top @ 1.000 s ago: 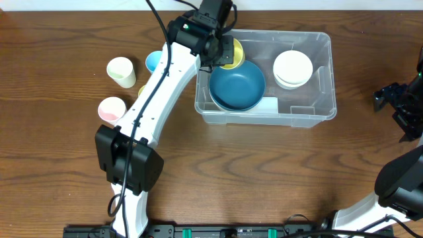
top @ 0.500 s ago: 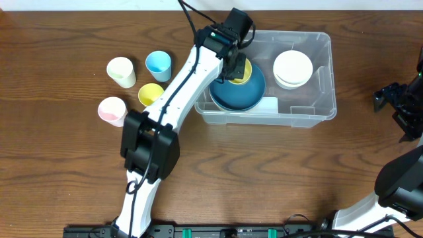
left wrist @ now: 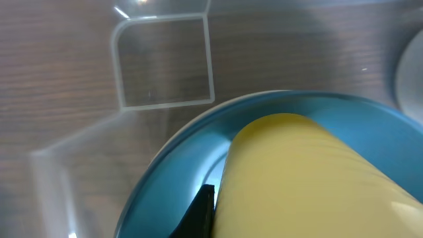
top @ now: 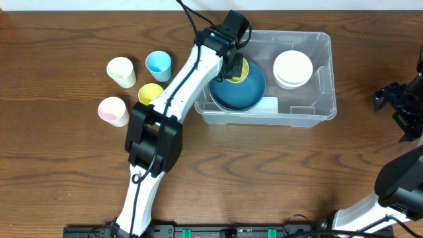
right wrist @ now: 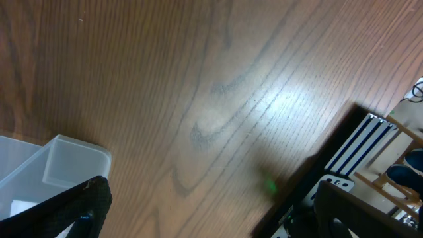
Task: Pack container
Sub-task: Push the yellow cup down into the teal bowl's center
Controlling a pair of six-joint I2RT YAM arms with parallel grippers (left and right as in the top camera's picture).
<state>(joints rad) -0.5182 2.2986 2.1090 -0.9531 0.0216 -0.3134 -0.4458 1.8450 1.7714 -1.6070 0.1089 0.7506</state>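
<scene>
The container [top: 324, 79], a large clear plastic bin, stands at the back of the table. In it lie a blue bowl [top: 241, 92] and a stack of white bowls [top: 293, 69]. My left gripper [top: 232, 68] is inside the bin, shut on a yellow cup [top: 241, 70] that sits low in the blue bowl. In the left wrist view the yellow cup covers part of the blue bowl [left wrist: 178, 172], with one black finger [left wrist: 203, 213] pressed against it. My right gripper [right wrist: 211, 221] is open over bare wood, right of the container [right wrist: 63, 162].
Left of the bin stand a cream cup [top: 121, 71], a light blue cup [top: 158, 64], a yellow cup [top: 151, 94] and a pink cup [top: 113, 110]. The right arm [top: 400, 109] stays near the table's right edge.
The left arm brought the yellow cup down over the blue bowl. The right arm has not moved.
</scene>
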